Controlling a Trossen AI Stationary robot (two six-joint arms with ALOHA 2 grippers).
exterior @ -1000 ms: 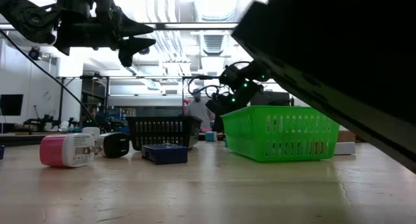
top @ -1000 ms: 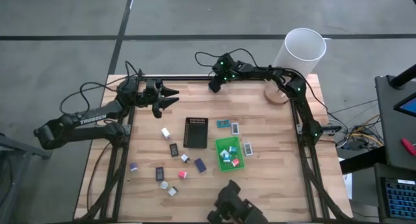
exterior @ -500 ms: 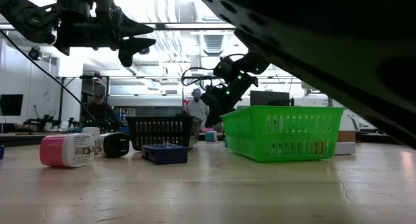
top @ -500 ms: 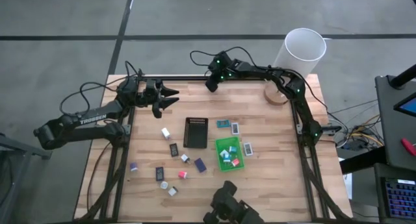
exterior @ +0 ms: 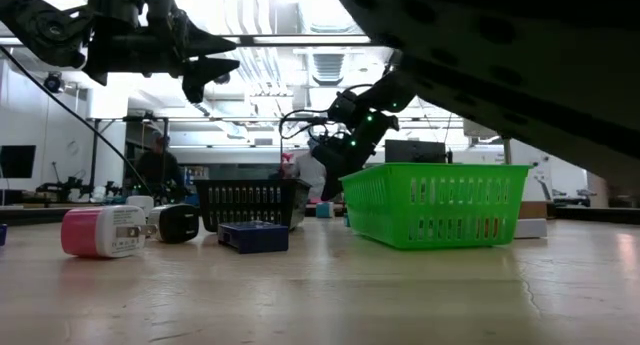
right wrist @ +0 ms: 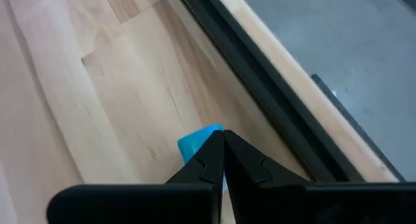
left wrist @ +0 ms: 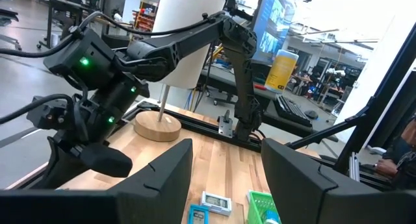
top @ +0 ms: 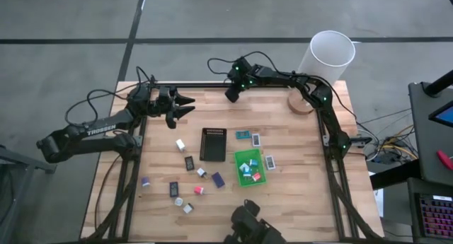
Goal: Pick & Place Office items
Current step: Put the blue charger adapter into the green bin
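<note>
1. Wooden planks make up the surface (top: 297, 201), seen from straight above, with a black rail along its far edge.
2. At the centre lies a black ribbed tray (top: 212, 144), and just at its 4 o'clock a bright green tray (top: 238, 158) holding several white, teal and pink-red pieces.
3. The office items (top: 185, 163) are scattered: a white block at the black tray's 9 o'clock, a black one at its 8 o'clock, a dark blue block (top: 218, 179) at its 6 o'clock, and a pink-red one (top: 199, 190) near that.
4. More small pieces sit toward the surface's 7 o'clock, including a purple one (top: 146, 182); a teal packet (top: 242, 135) and a white packet (top: 255, 138) lie between the two trays' far ends, at the green tray's 12 o'clock.
5. The left hand (top: 187, 107) hangs in the air at the surface's 10 o'clock; its fingers (exterior: 205, 65) stand partly spread with nothing between them.
6. The right hand (top: 230, 95) is at the surface's 12 o'clock, by the rail; its fingers (right wrist: 234, 165) are pressed together, with a bit of blue (right wrist: 196, 141) showing just past their tips. Whether that bit is pinched cannot be told.
7. A white cylinder (top: 325, 56) and a round wooden disc (top: 299, 103) stand at 2 o'clock.
8. From level with the surface, a pink-red charger block (exterior: 98, 231) lies nearest, at the black tray's 8 o'clock.
</note>
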